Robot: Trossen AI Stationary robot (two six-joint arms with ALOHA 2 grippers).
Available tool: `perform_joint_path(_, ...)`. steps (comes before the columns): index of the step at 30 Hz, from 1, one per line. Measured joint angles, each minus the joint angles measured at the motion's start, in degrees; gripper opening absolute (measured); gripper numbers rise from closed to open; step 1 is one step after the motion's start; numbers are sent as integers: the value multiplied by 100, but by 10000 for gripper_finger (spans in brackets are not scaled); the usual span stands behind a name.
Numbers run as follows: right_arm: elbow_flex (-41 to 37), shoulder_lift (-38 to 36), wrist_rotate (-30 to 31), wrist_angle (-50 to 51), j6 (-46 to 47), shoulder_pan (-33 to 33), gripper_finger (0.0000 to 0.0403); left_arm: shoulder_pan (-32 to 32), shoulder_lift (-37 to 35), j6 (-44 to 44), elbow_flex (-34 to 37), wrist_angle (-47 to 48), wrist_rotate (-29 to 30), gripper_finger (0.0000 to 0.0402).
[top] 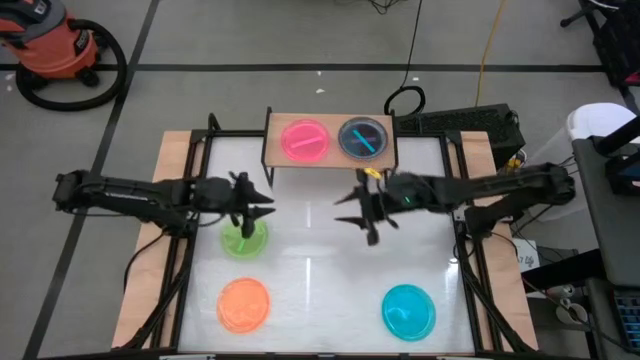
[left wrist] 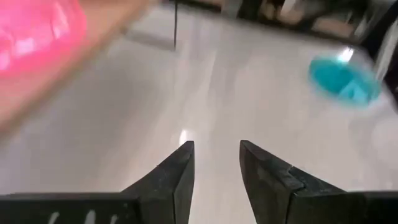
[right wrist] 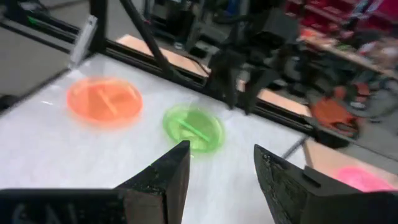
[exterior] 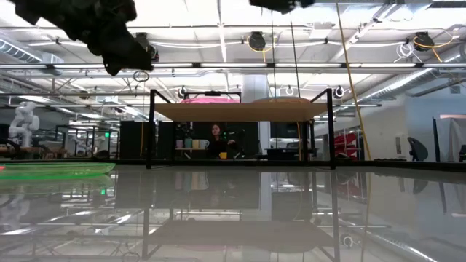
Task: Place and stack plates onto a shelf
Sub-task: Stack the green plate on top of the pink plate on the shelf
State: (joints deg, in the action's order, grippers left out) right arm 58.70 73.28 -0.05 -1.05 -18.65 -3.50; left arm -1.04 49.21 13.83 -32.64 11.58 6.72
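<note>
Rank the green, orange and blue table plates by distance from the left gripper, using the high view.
From the left gripper:
1. Green plate, just below it, left side of the table.
2. Orange plate, near-left corner.
3. Blue plate, near-right corner, farthest.

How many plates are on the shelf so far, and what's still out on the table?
Done: the shelf carries a pink plate and a dark blue plate. In hand: nothing; left gripper and right gripper are open, empty. Left: green plate, orange plate, blue plate.
</note>
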Motion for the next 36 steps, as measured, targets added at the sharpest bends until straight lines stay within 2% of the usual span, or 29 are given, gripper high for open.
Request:
perform_joint_path(3, -720, -415, 613, -532, 35, -384, 160, -225, 574, 292, -248, 723, 111, 131)
perform_joint_path(8, -1827, -1053, 1255, -1581, -11, -835, 160, -495, 1537, 1029, -666, 1604, 150, 131)
perform_joint_path(14, -2568, -1582, 1810, -2311, -37, -1040, 160, -1304, 2497, 2186, -1738, 3649, 271, 131)
perform_joint_path(18, -2667, -1740, 1829, -2403, -44, -1044, 160, -1946, 2952, 2313, -2438, 4115, 788, 131)
perform_joint_path(21, -2667, -1742, 1829, -2401, -27, -1044, 160, -2320, 3208, 2224, -2683, 4255, 1223, 131)
perform_joint_path(28, -2671, -1658, 1827, -2445, 19, -1048, 160, -3001, 3746, 2405, -3035, 5240, 1639, 131)
perform_joint_path(31, -2671, -1655, 1827, -2447, 127, -1050, 160, -3342, 3978, 2152, -3188, 5458, 1852, 131)
perform_joint_path(36, -2671, -1655, 1810, -2445, 353, -1050, 160, -3918, 4442, 2063, -3344, 6093, 1882, 131)
